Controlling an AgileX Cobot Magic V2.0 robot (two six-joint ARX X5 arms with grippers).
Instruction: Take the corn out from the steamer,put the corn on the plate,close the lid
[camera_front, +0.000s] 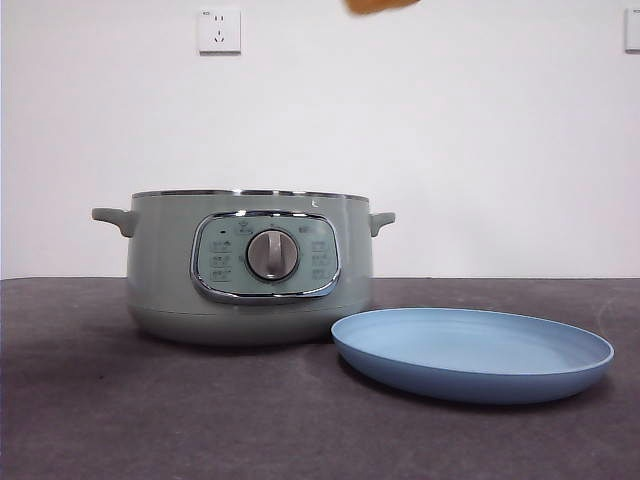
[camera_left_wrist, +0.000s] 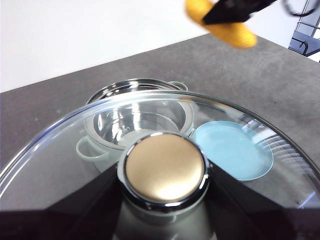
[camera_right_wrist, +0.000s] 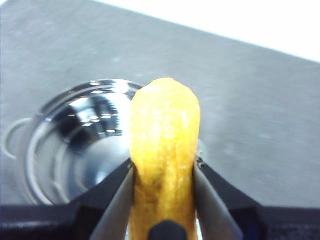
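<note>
My right gripper is shut on the yellow-orange corn and holds it high above the open steamer. In the front view only the corn's lower edge shows at the top. The left wrist view shows the corn in the right gripper's black jaws. My left gripper is shut on the knob of the glass lid and holds it raised above the table. The sage-green steamer stands lidless. The light-blue plate lies empty beside it on the right.
The dark grey table runs under both. A white wall with a socket stands behind. The steamer's steel bowl looks empty.
</note>
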